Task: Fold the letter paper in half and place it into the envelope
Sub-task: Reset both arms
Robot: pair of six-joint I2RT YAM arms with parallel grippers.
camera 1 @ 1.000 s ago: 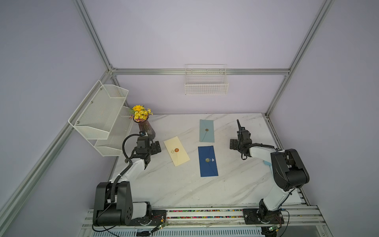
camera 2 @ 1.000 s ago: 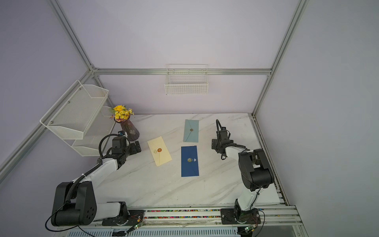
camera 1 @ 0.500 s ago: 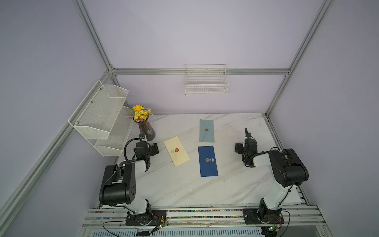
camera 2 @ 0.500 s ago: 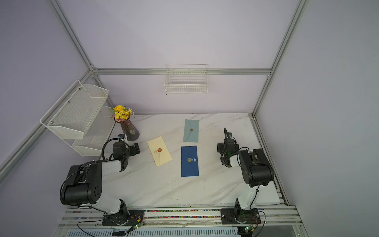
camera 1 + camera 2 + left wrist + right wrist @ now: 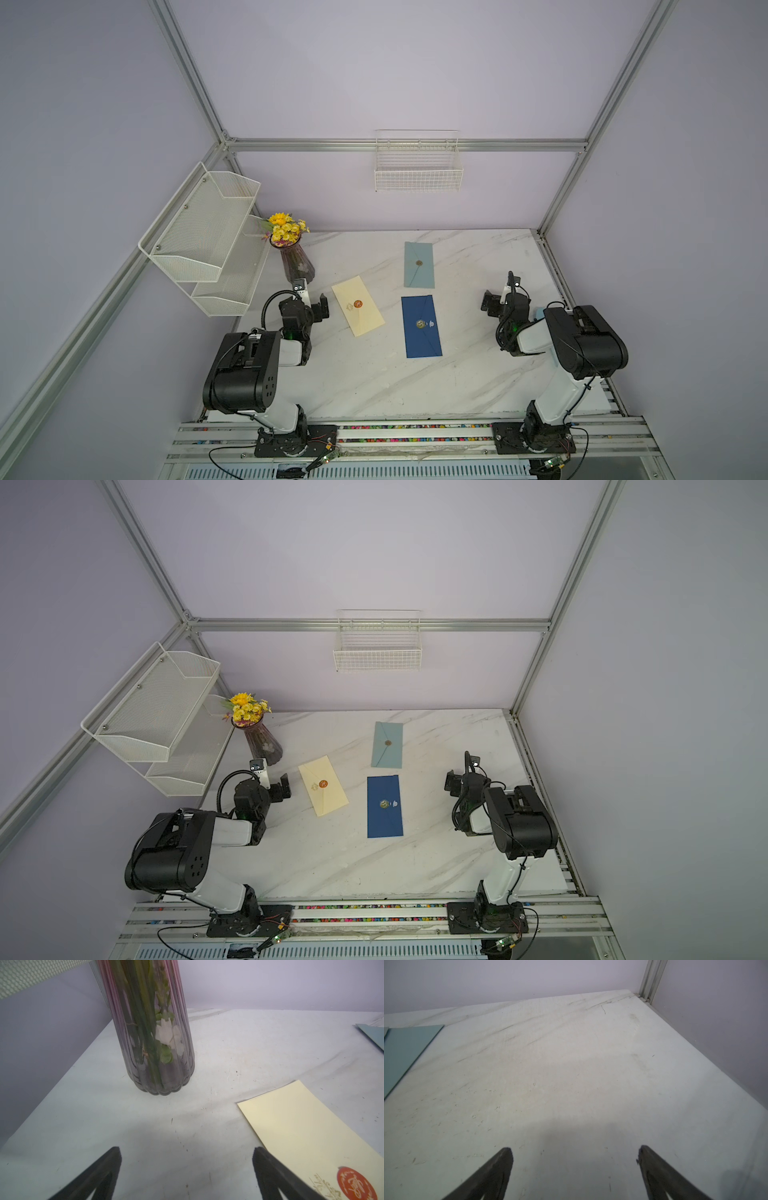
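Three sealed envelopes lie on the marble table (image 5: 374,382). In both top views I see a cream one (image 5: 357,305) (image 5: 323,785), a pale blue one (image 5: 419,265) (image 5: 387,745) and a dark blue one (image 5: 421,326) (image 5: 385,806). I cannot pick out the letter paper as such. My left gripper (image 5: 322,307) (image 5: 187,1153) stands open and empty over bare table, beside the cream envelope's (image 5: 301,1126) corner. My right gripper (image 5: 490,301) (image 5: 575,1153) is open and empty too, to the right of the envelopes. Both arms are folded back.
A ribbed glass vase (image 5: 296,266) (image 5: 155,1047) of yellow flowers stands just beyond the left gripper. A mesh shelf (image 5: 203,232) hangs on the left wall, a wire basket (image 5: 417,174) on the back wall. A pale blue patch (image 5: 539,312) shows beside the right arm, mostly hidden.
Both arms have folded back toward their bases. The right gripper drew right and toward the front, away from the envelopes. The envelopes have not moved, and both grippers stay open.
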